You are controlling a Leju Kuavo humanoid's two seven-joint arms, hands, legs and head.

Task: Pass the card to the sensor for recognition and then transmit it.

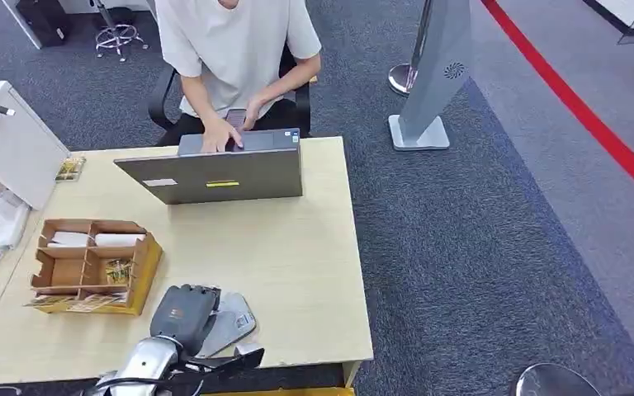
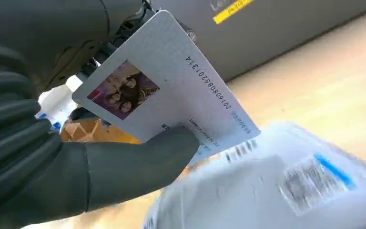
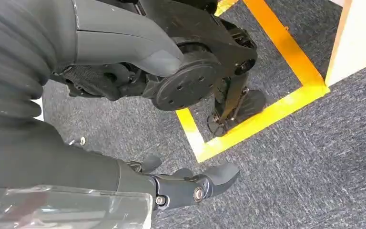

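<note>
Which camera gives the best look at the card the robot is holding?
The left wrist view: the card is close up, photo and printed number plain, pinched by the left hand. In the head view the hand covers it above the grey sensor. The right wrist view faces the floor.

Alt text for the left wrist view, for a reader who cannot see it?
The left hand holds a white card with a photo and a printed number just above a blurred pale sensor. Behind lie a wooden table and a grey laptop.
</note>
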